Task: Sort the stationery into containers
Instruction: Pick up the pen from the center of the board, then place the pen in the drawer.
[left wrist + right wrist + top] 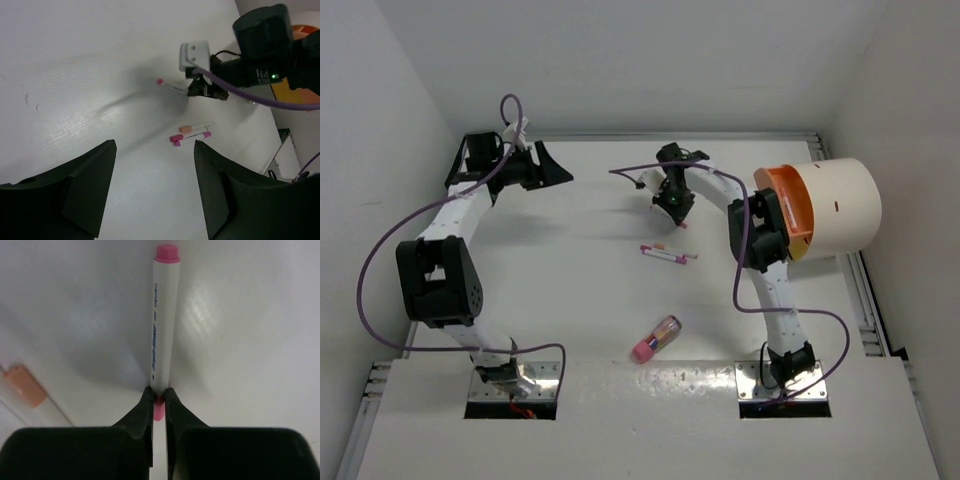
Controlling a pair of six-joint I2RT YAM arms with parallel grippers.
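Here, thin white pen with pink cap (pixel 164 330): long axis straight out from right gripper (pixel 158 405), cap farthest, near pink end pinched between closed jaws. Spot: white table (pixel 590 260), far middle (left of cream-white cylindrical drum with orange end face (pixel 840 205)). Far-left corner, left gripper (pixel 155 145) jaws spread wide, holding nothing.

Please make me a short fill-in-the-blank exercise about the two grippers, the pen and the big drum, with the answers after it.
1. The right gripper is shut on one end of a white pen; the pen's far end is coloured ____.
2. The left gripper is ____, with nothing between its fingers.
3. The cream drum lies on its side, and its round end face is coloured ____.

Missing words: pink; open; orange.
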